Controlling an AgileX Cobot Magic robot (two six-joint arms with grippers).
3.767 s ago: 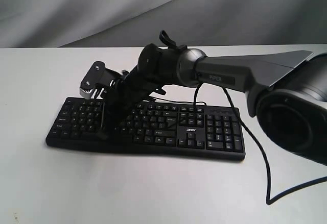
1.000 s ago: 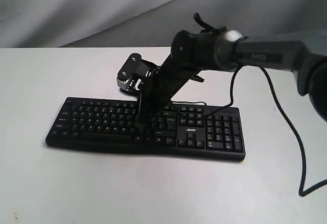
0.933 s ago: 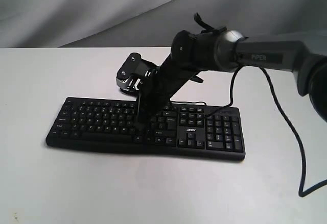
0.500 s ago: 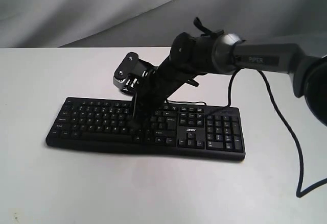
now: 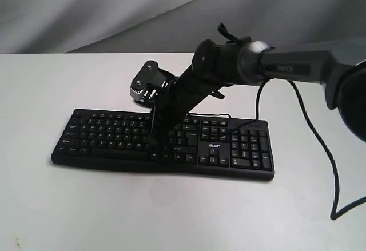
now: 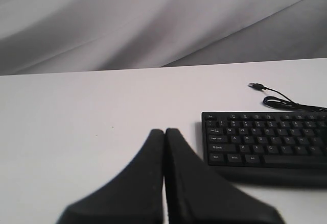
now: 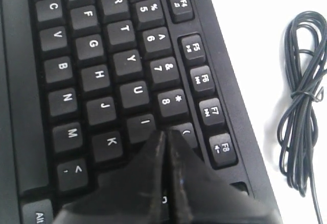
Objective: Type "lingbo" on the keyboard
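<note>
Right wrist view: closed jaws hide keyboard (image 7: 90, 48) key, perhaps O

Exterior elevated front; left wrist low; right close; keyboard (image 5: 234, 148) shared.

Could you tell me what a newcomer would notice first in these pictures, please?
The right gripper slants down over the middle of the black keyboard, its tips closed together near the I key. The left gripper, also shut, hangs over the white table off the keyboard's end.
</note>
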